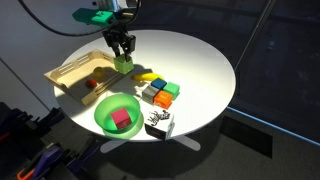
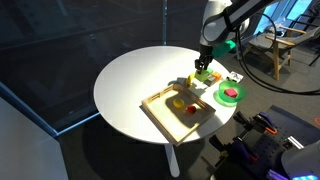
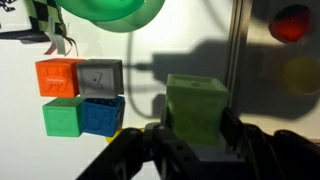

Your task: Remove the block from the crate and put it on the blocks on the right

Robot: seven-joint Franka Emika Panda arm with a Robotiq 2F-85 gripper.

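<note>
My gripper (image 1: 122, 55) is shut on the lime block (image 1: 123, 64) and holds it above the table, just past the light wood crate's (image 1: 68, 70) end and short of the blocks (image 1: 160, 93). In the wrist view the block (image 3: 195, 105) sits between the two fingers (image 3: 195, 138). The orange, grey, green and blue cubes of the cluster (image 3: 78, 96) lie to its left, and the crate wall (image 3: 238, 60) is to its right. In an exterior view the gripper (image 2: 205, 64) holds the block (image 2: 203, 74) beyond the crate (image 2: 165, 117).
A round green bowl (image 1: 103, 108) with a pink-magenta cube (image 1: 121, 119) stands at the table's front. A black-and-white patterned box (image 1: 160, 124) is beside it. A small red item (image 1: 91, 84) lies in the crate. A yellow piece (image 1: 148, 77) lies near the cluster.
</note>
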